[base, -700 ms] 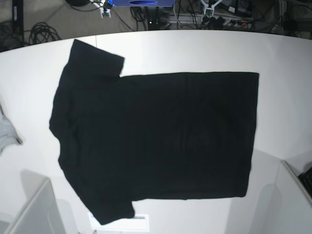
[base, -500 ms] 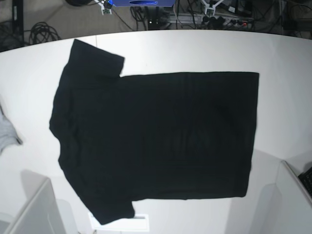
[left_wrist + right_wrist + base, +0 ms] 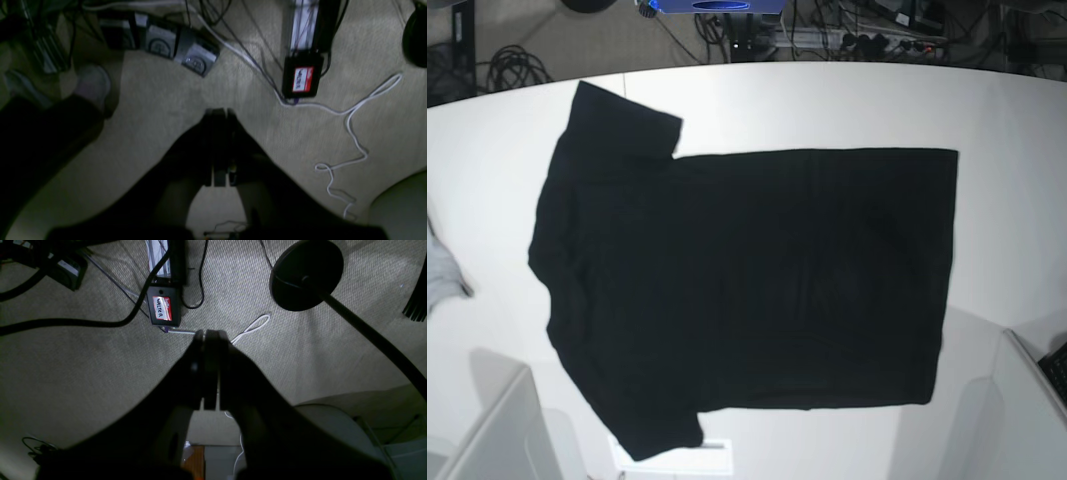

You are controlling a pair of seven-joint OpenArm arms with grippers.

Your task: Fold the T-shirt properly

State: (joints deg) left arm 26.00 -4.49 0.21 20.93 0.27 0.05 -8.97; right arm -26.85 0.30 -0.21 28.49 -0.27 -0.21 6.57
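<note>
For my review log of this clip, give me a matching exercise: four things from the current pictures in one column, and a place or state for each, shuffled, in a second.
Things:
1. T-shirt
2. grey cloth
3. left pincer
4. black box with red label

Places or states:
A. lying on the carpet among cables
B. spread flat on the white table, sleeves toward the base view's left
C. shut, pointing at the floor
D. at the table's edge, on the base view's left

Pairs: 1-B, 2-D, 3-C, 4-A
</note>
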